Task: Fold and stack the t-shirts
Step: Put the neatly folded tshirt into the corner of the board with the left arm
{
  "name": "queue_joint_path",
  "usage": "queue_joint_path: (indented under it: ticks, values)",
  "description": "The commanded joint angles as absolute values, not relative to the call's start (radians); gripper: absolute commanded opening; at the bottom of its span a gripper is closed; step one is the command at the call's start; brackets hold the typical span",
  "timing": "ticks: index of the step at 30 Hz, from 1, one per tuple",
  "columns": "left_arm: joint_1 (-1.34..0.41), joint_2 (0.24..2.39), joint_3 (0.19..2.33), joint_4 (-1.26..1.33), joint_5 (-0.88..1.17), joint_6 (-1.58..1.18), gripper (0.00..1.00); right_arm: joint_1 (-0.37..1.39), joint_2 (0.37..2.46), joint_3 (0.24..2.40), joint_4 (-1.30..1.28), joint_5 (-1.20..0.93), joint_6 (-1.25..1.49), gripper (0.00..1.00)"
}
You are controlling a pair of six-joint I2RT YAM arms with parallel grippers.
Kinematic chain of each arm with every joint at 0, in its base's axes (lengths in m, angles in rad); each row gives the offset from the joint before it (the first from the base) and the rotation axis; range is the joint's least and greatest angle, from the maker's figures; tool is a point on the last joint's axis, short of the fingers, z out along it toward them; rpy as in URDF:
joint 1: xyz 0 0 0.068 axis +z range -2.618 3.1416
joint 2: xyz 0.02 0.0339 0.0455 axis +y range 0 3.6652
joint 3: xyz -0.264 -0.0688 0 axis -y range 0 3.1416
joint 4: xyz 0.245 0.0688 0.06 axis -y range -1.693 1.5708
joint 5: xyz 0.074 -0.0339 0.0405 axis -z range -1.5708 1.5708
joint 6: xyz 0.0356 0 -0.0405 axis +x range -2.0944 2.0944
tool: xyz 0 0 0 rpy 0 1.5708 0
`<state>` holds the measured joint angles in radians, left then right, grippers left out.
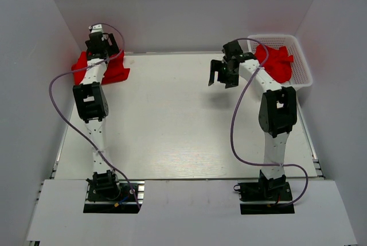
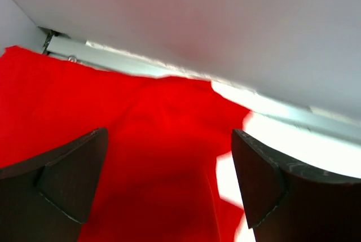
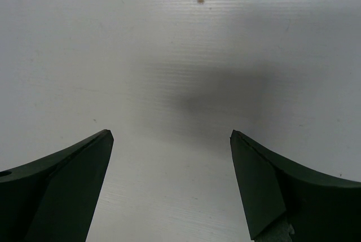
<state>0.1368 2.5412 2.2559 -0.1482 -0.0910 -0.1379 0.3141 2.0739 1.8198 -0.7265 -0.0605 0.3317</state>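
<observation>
As the red t-shirt [image 1: 117,73] heaped at the far-left corner of the bench [image 1: 172,137] is judged light and limp, a pinch at a loose edge is advised for the spread left tool [image 2: 169,137] above it, the right tool [image 3: 172,135] being likewise spread

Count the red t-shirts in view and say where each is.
2. One red t-shirt lies at the table's far-left corner; the other t-shirt is bunched in the white basket at far right. Either heap could hide more shirts.
</observation>
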Motion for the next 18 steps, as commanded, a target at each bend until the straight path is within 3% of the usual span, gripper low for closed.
queue_joint_path:
  ticks: [1,7,18]
  values:
    - [0.111,2.338,2.168,-0.255,-0.026,-0.060,1.00,0.313,1.993,1.770,-0.700,-0.103,0.314,0.90]
    - [0.083,2.203,1.924,-0.264,-0.031,0.060,1.00,0.311,1.968,1.707,-0.673,-0.126,0.305,0.90]
    - [0.034,2.307,2.019,-0.417,-0.130,0.137,0.80,0.310,1.934,1.651,-0.658,-0.091,0.321,0.90]
